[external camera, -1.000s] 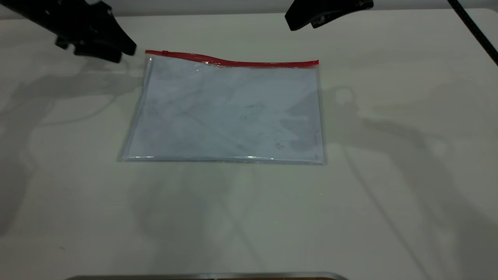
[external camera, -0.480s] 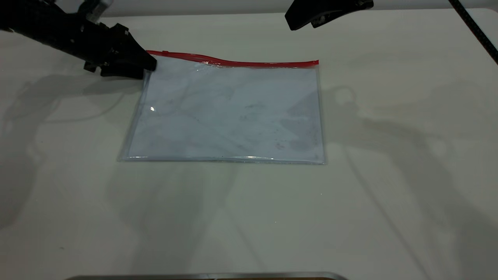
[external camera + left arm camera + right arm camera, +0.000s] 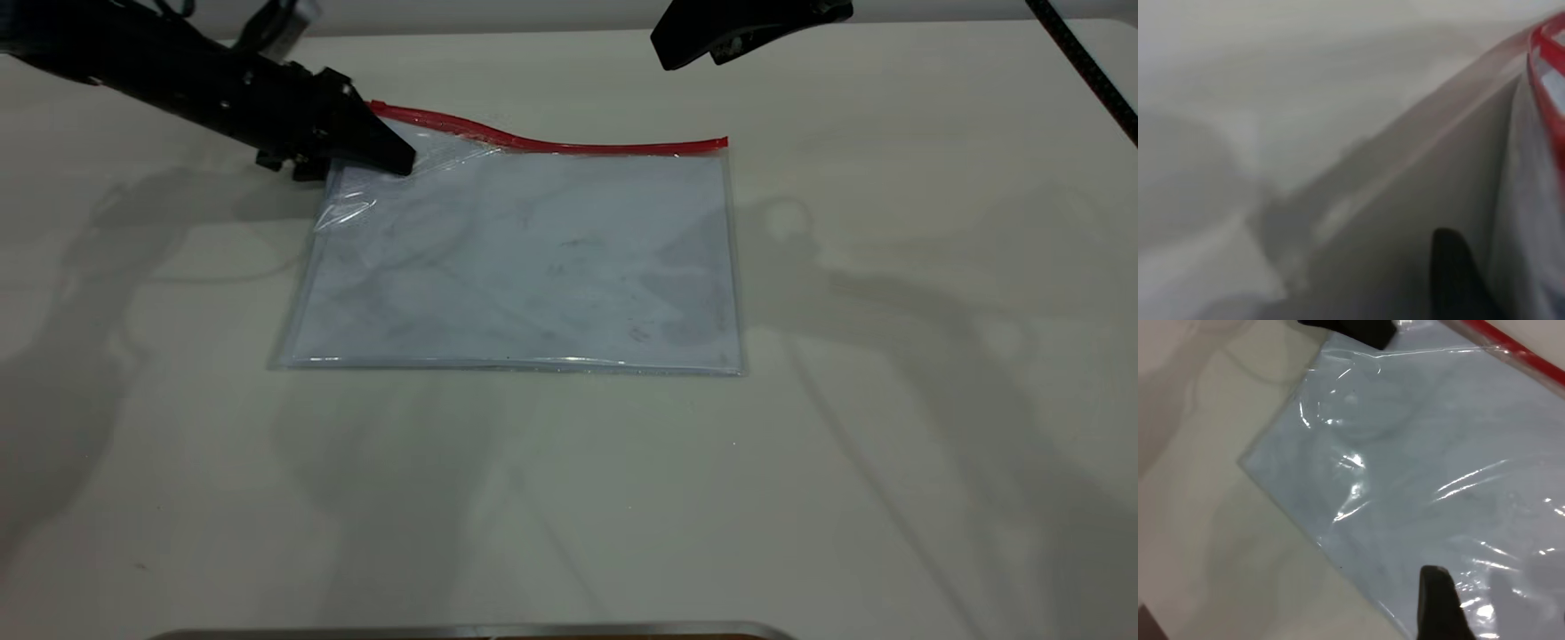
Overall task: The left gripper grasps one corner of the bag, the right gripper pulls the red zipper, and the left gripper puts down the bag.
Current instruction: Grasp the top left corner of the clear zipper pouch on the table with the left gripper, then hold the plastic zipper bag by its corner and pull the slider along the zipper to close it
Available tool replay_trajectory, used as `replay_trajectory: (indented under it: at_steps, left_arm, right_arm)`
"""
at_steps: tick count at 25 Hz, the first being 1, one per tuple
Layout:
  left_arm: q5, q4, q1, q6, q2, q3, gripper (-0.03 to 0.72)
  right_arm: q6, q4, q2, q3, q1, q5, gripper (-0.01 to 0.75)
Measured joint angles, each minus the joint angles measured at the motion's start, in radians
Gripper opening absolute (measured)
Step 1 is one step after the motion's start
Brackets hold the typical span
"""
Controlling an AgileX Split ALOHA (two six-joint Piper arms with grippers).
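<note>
The bag [image 3: 524,258], a clear bluish pouch, lies flat on the table, and it also fills the right wrist view [image 3: 1431,473]. The red zipper [image 3: 551,142] runs along its far edge, and it also shows in the left wrist view [image 3: 1548,100]. I cannot make out the slider tab. My left gripper [image 3: 391,160] reaches in from the left over the far-left corner [image 3: 378,111], where the strip ends. That corner is raised and the plastic beside it is wrinkled. My right gripper [image 3: 676,49] hangs above the table beyond the bag's far edge, apart from it.
The pale table [image 3: 889,400] surrounds the bag, with arm shadows on both sides. A black cable [image 3: 1080,62] crosses the far right corner. A grey metal edge [image 3: 471,631] shows at the near side.
My left gripper has moved right and onto the bag's far-left corner. The red strip's left end has shifted right and lifted, and the plastic there has wrinkled. The right arm has not moved.
</note>
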Motion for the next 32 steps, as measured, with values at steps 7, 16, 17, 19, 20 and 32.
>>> replay_trajectory:
  at_steps: [7, 16, 17, 19, 20, 32]
  left_arm:
    - [0.034, 0.016, -0.003, 0.029, -0.01, -0.059, 0.053]
    - [0.124, 0.031, -0.061, 0.27, -0.046, -0.114, 0.053]
    - [0.135, 0.038, -0.071, 0.315, -0.046, -0.114, 0.053]
    - [0.164, 0.056, -0.094, 0.396, -0.046, -0.114, 0.053]
    - [0.18, 0.063, -0.104, 0.438, -0.046, -0.114, 0.053]
    - [0.204, 0.104, -0.221, 0.596, -0.066, -0.114, 0.053]
  right_arm:
    - [0.001, -0.001, 0.019, -0.051, -0.035, 0.041, 0.481]
    - [-0.111, -0.001, 0.186, -0.332, -0.063, 0.093, 0.477]
    - [-0.113, -0.001, 0.209, -0.364, -0.063, 0.114, 0.475]
    - [-0.113, -0.001, 0.264, -0.413, -0.063, 0.156, 0.47]
    - [-0.114, 0.0, 0.284, -0.436, -0.063, 0.171, 0.469]
    - [-0.245, 0.172, 0.425, -0.516, -0.063, 0.319, 0.468]
